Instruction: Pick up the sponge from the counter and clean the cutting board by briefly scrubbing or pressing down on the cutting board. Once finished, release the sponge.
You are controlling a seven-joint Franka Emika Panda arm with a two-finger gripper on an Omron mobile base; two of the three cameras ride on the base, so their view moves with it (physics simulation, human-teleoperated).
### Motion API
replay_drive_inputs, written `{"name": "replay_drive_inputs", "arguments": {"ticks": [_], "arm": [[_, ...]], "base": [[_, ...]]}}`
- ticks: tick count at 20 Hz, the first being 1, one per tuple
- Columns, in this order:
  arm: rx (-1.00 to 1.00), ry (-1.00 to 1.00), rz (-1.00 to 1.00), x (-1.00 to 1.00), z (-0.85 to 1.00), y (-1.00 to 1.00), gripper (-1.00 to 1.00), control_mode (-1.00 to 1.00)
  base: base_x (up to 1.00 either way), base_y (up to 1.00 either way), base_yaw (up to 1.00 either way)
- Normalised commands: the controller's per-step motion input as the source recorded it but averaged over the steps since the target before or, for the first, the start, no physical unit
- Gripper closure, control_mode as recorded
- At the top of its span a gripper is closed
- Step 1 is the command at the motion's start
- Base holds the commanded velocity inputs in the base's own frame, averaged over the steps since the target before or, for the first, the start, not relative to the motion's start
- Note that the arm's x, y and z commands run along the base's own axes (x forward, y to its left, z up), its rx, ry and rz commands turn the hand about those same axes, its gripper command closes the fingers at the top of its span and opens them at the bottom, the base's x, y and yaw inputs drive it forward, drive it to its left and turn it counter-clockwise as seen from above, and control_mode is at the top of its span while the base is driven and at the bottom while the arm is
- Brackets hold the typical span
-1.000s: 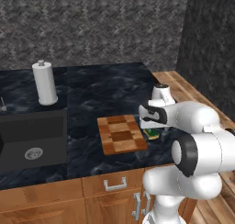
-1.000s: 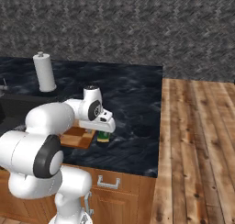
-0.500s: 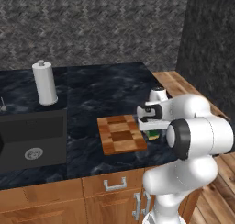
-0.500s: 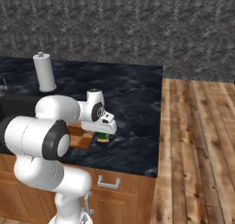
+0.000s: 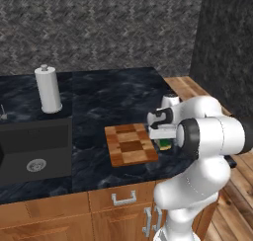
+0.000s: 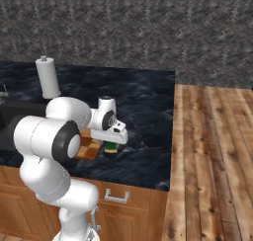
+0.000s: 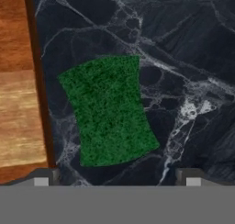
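Observation:
The sponge lies flat on the dark marbled counter, green top up, just right of the cutting board's edge. My gripper hangs right above it, open, with one fingertip on each side and nothing between them. In the left base view the hand covers most of the sponge, beside the checkered cutting board. The right base view has the sponge peeking out under the gripper, with the board partly hidden behind my arm.
A white paper towel roll stands at the back left of the counter. The black sink basin is recessed left of the board. The counter ends at the right, where the wooden floor begins.
The hand has sunk a little toward the sponge while the elbow swung round. Sponge and board have not moved.

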Motion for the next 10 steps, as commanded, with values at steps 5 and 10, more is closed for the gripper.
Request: {"name": "replay_drive_inputs", "arguments": {"ticks": [5, 10], "arm": [[0.0, 0.01, 0.0, 0.16, -0.24, 0.0, -1.0, -1.0], [0.0, 0.0, 0.0, 0.14, -0.18, 0.0, -1.0, -1.0]], "base": [[0.0, 0.0, 0.0], [0.0, 0.0, 0.0]]}}
